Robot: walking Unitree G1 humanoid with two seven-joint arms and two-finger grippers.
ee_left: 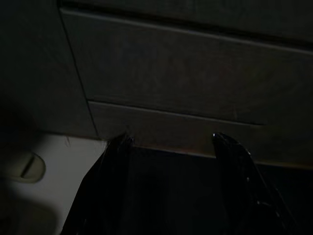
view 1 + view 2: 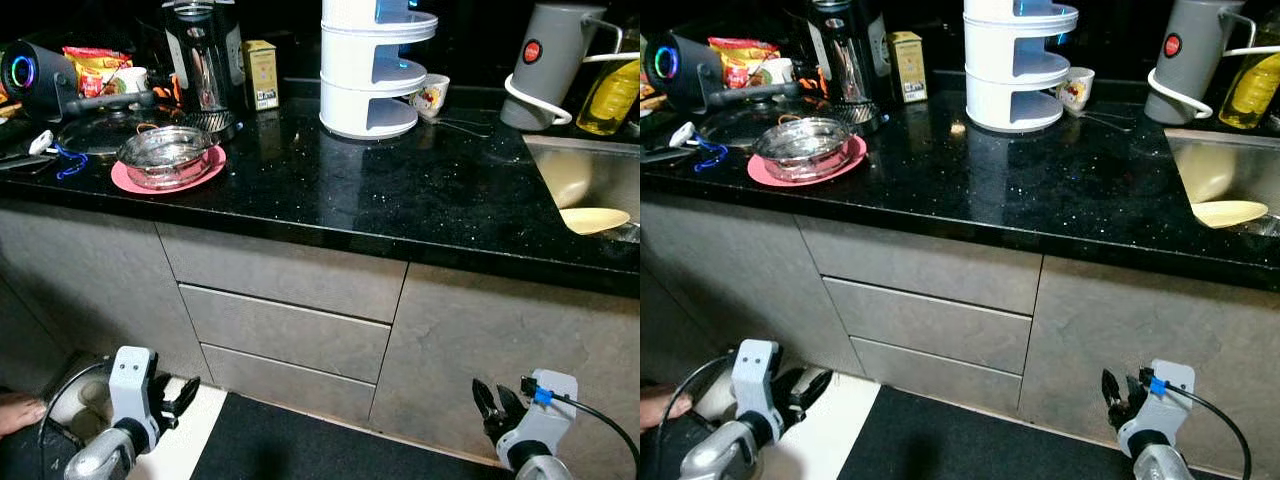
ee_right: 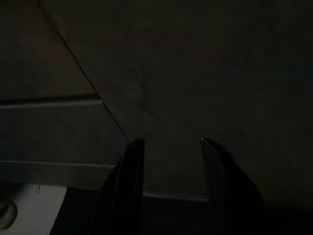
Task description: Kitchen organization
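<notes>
A: Your left pincer [image 2: 185, 395] and right pincer [image 2: 492, 402] both hang low before the grey drawers [image 2: 290, 320], fingers parted, holding nothing.

B: What needs tidying?

A: Probably the steel bowl [image 2: 165, 153] on its pink round plate [image 2: 205, 172], at ten o'clock on the black speckled tabletop [image 2: 400, 190], well apart from your pincers.

- I see a black speckled stone countertop [image 2: 400, 190] across the frame, glossy, catching pale reflections.
- Below it, grey matte cabinet fronts [image 2: 480, 340]; two stacked drawers [image 2: 285, 330] sit under a plain panel, with no handles I can make out.
- Steel sink basin [image 2: 590, 175] set into the counter at far right.
- Floor: a dark mat [image 2: 300, 445] beside a pale tile patch [image 2: 195, 440] at lower left.
- Light is dim; the back of the counter falls into shadow.
</notes>
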